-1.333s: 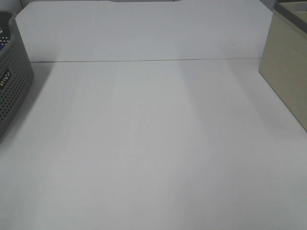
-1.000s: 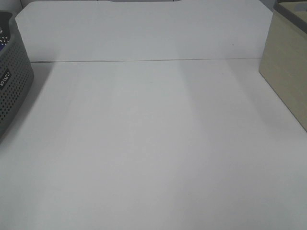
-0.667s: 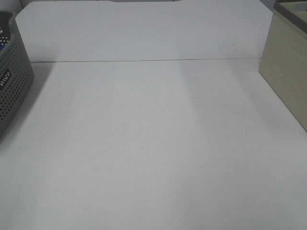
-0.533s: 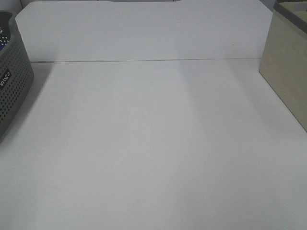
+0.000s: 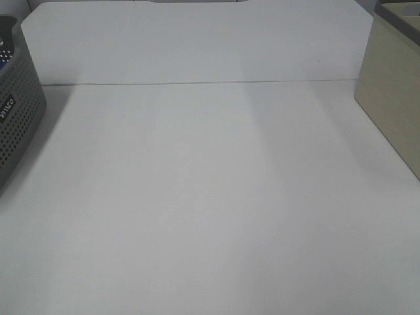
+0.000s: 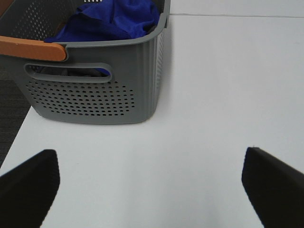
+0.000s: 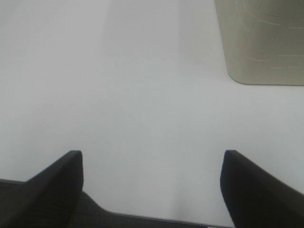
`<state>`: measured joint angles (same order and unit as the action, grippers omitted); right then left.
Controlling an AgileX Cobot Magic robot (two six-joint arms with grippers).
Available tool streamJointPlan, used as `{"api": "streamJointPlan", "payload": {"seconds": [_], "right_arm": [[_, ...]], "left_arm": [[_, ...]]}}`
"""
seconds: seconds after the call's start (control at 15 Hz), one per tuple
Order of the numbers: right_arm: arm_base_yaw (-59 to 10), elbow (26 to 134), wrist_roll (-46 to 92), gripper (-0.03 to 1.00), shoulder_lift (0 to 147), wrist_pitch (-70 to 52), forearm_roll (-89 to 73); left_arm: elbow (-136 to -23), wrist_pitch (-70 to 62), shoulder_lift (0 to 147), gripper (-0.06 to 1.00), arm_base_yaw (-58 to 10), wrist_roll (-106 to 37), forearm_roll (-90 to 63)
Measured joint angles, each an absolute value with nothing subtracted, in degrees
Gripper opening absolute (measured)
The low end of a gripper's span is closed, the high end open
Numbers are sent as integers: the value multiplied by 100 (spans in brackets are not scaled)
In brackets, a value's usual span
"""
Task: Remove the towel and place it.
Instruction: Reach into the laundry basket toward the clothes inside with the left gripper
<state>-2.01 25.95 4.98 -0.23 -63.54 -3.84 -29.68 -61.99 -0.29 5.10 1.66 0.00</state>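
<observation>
Smooth white tabletop (image 5: pixel 210 197), plush towel (image 6: pixel 114 21) in perforated basket (image 6: pixel 95 99)

A grey perforated basket (image 6: pixel 95 95) stands on the white table (image 6: pixel 228 85) close to one edge, with dark flooring (image 6: pixel 12 109) visible past that edge. The towel (image 6: pixel 114 21), royal blue and plush, lies bunched inside the basket below its rim, and an orange handle (image 6: pixel 28 47) runs along the rim above a cut-out grip slot (image 6: pixel 66 73). The left gripper (image 6: pixel 149 164) sits well short of the basket, its two black fingers (image 6: pixel 28 185) spread wide over bare table top.
</observation>
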Motion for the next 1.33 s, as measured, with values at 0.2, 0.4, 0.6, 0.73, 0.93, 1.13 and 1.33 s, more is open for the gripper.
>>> {"api": "streamJointPlan", "payload": {"seconds": [0.2,0.4,0.6,0.73,0.93,1.13,1.33], "right_arm": [[-201,2595,498,78,-23,-6354,-384],[-201,2595,498,78,-23,-6354,-384],[-201,2595,498,78,-23,-6354,-384],[-201,2595,498,78,-23,-6354,-384],[-201,2595,498,78,-23,-6354,-384],[-201,2595,498,78,-23,-6354,-384],[-201,2595,498,78,-23,-6354,-384]], "left_arm": [[-2968,-6199,-29,99,510,166,0],[-2968,-6199,-29,99,510,166,0],[-2968,-6199,-29,99,510,166,0],[-2968,-6199,-29,99,510,166,0],[-2968,-6199,-29,99,510,166,0],[-2968,-6199,-29,99,510,166,0],[-2968,-6199,-29,99,510,166,0]]}}
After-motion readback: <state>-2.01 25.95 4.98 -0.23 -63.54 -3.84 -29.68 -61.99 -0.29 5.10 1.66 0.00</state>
